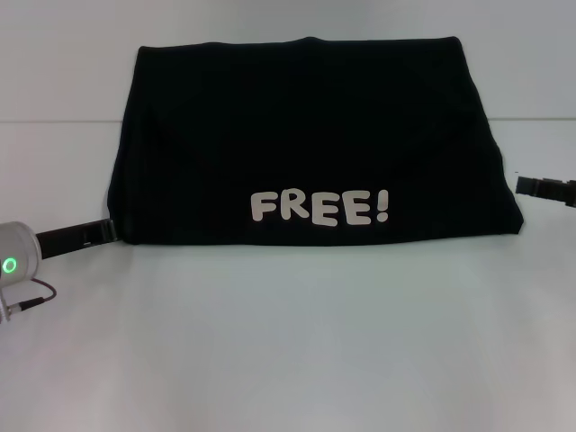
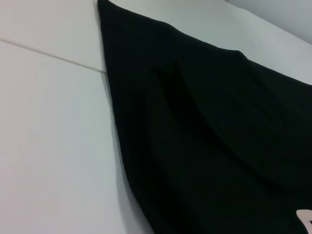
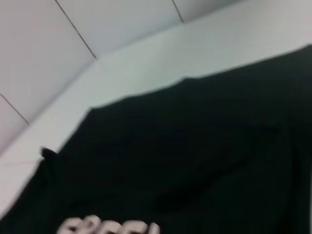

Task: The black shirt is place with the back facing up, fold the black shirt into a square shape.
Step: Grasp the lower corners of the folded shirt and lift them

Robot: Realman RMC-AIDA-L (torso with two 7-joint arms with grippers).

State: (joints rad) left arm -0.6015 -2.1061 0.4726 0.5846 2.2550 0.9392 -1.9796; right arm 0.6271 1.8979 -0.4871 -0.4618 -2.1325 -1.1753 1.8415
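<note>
The black shirt lies flat on the white table, folded into a wide shape with straight edges. White letters reading "FREE!" show near its front edge. My left gripper lies low on the table with its tip at the shirt's front left corner. To the right, my right gripper is level with the shirt's right edge, a small gap away. The left wrist view shows the shirt from its left side, with a soft ridge in the cloth. The right wrist view looks across the shirt and the top of the letters.
The white table stretches bare in front of the shirt. A seam line crosses the tabletop behind the left side. A pale wall rises at the back. My left arm's grey wrist with a green light sits at the left edge.
</note>
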